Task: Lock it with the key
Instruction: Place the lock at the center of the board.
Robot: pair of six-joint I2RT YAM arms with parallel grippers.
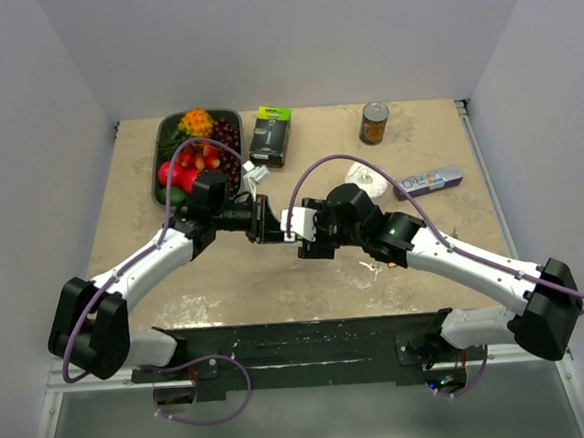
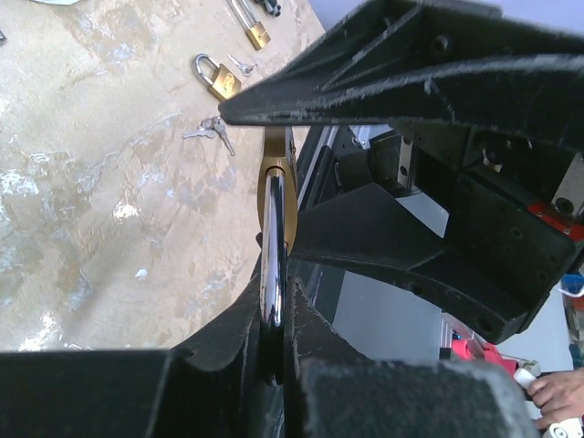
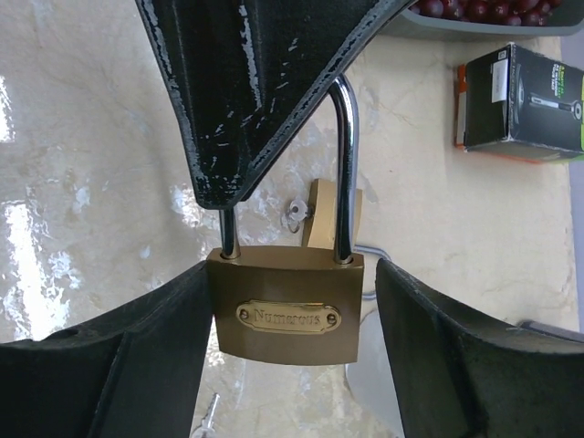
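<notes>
A brass padlock (image 3: 285, 306) with a steel shackle (image 3: 345, 164) hangs in the air over the middle of the table. My left gripper (image 2: 274, 306) is shut on the top of the shackle (image 2: 272, 246); its black finger shows above the padlock in the right wrist view (image 3: 246, 91). My right gripper (image 3: 292, 319) is open around the brass body. Its left finger touches the body and its right finger (image 3: 465, 365) stands apart. Both shackle legs sit in the body. Small keys (image 2: 212, 130) lie on the table; one shows behind the padlock (image 3: 294, 215). No key is in either gripper.
Other brass padlocks (image 2: 219, 78) lie on the table with loose keys. A tray (image 1: 162, 173) of fruit, a black box (image 1: 270, 135), a can (image 1: 374, 123) and a flat carton (image 1: 430, 181) stand at the back. The two grippers (image 1: 272, 220) meet mid-table.
</notes>
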